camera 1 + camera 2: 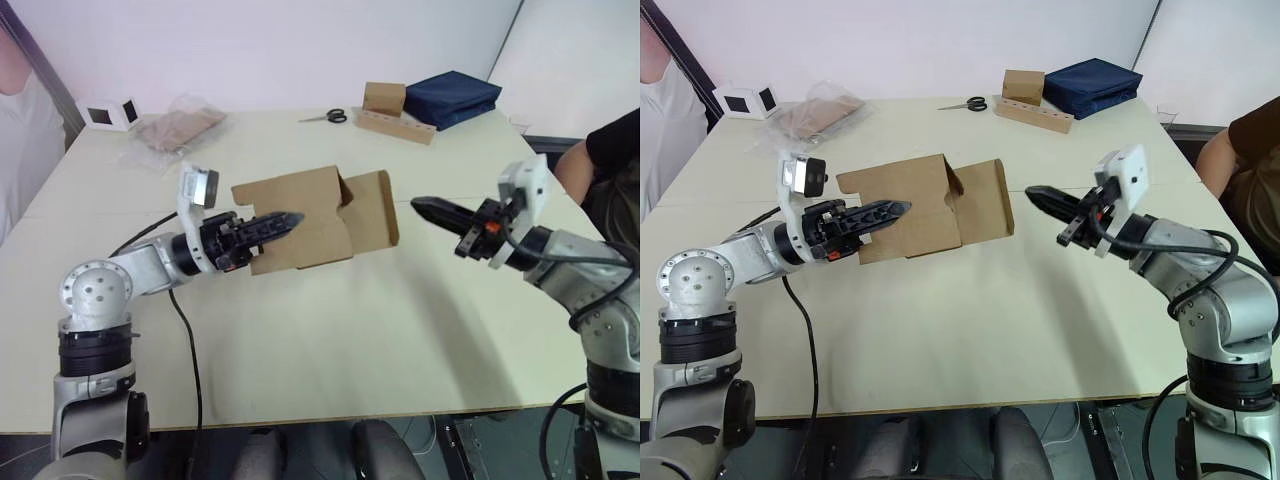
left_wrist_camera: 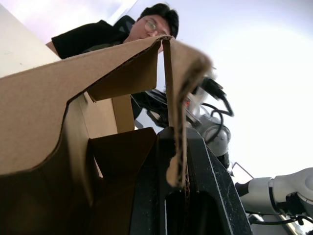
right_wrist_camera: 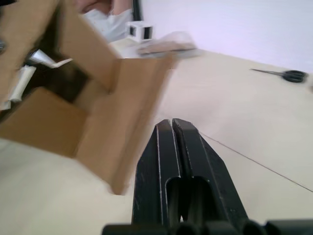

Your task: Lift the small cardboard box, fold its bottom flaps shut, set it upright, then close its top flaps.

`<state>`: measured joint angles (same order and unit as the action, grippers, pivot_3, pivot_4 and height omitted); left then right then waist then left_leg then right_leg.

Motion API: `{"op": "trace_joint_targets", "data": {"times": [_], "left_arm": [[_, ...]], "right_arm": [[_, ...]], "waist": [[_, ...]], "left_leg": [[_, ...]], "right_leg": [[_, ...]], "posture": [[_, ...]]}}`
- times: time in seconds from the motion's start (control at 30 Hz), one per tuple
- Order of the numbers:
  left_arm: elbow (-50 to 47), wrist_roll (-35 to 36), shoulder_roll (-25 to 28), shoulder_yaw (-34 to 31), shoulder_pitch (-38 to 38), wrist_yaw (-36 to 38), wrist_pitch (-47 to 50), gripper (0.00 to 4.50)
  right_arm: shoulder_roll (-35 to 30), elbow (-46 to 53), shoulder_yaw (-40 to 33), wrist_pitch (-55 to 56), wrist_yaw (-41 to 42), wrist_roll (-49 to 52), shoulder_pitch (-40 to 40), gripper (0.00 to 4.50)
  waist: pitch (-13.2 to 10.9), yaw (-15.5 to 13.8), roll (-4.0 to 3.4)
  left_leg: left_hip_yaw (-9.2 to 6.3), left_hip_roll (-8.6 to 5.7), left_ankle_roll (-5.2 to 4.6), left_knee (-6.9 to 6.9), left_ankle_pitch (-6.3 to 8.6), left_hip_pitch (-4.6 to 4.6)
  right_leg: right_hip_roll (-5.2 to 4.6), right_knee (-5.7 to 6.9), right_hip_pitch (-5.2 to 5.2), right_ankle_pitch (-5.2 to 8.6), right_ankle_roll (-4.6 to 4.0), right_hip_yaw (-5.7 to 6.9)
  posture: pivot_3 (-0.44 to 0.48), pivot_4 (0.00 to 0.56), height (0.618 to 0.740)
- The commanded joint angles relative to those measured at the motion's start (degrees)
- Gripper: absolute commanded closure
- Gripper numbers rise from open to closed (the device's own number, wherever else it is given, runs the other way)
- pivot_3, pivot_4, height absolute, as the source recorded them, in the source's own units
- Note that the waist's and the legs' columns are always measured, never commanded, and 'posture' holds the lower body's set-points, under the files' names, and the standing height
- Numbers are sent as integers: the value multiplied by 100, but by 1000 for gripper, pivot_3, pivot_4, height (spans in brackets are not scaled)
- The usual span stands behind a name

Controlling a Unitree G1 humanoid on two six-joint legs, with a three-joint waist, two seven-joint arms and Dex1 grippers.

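The small cardboard box [image 1: 300,225] is held above the table, lying on its side with its brown flaps spread toward the right. My left gripper [image 1: 285,220] is shut on one wall of the box; the left wrist view shows that cardboard wall [image 2: 176,122] clamped between the black fingers. My right gripper [image 1: 420,206] is shut and empty, hanging just right of the open flaps [image 1: 375,205] without touching them. In the right wrist view its closed fingers [image 3: 178,147] point at the box [image 3: 112,98].
At the table's far side lie scissors [image 1: 328,116], a closed brown box [image 1: 384,98] on a wooden block, a dark blue bag [image 1: 452,97], and cardboard in a clear plastic bag [image 1: 178,125]. People sit at the left edge and far right [image 1: 610,150].
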<state>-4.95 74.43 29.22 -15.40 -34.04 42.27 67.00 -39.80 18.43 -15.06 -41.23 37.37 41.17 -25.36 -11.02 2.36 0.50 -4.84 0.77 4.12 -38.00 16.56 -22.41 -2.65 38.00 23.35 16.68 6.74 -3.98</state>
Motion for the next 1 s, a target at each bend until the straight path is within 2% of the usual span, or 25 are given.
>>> {"op": "trace_joint_targets", "data": {"times": [0.03,0.33,0.5,1.0], "left_arm": [[-219,183,41,-116,-32,5,-81,4462],[-197,238,47,-71,-104,-10,-77,4462],[-190,220,66,-62,-114,0,-83,4462],[-150,166,17,-35,-95,-37,-127,4462]], "right_arm": [[10,-220,-111,306,-34,-198,-63,4500],[636,-528,587,661,19,-561,-141,4500],[754,-364,686,564,95,-428,-224,4500],[689,614,422,-694,52,1057,-126,4500]], "waist": [[0,1,0],[-1,19,-2],[-1,-13,-3],[-1,1,-3]], "left_leg": [[0,0,0,1,0,0],[0,1,0,3,0,1],[0,-1,1,2,-1,-1],[-2,0,0,2,0,-1]], "right_leg": [[0,0,0,0,0,0],[2,1,2,0,0,-1],[-2,-1,2,0,0,0],[0,0,2,0,0,0]], "posture": [[0,150,740],[0,150,740],[0,150,740],[0,150,740]]}}
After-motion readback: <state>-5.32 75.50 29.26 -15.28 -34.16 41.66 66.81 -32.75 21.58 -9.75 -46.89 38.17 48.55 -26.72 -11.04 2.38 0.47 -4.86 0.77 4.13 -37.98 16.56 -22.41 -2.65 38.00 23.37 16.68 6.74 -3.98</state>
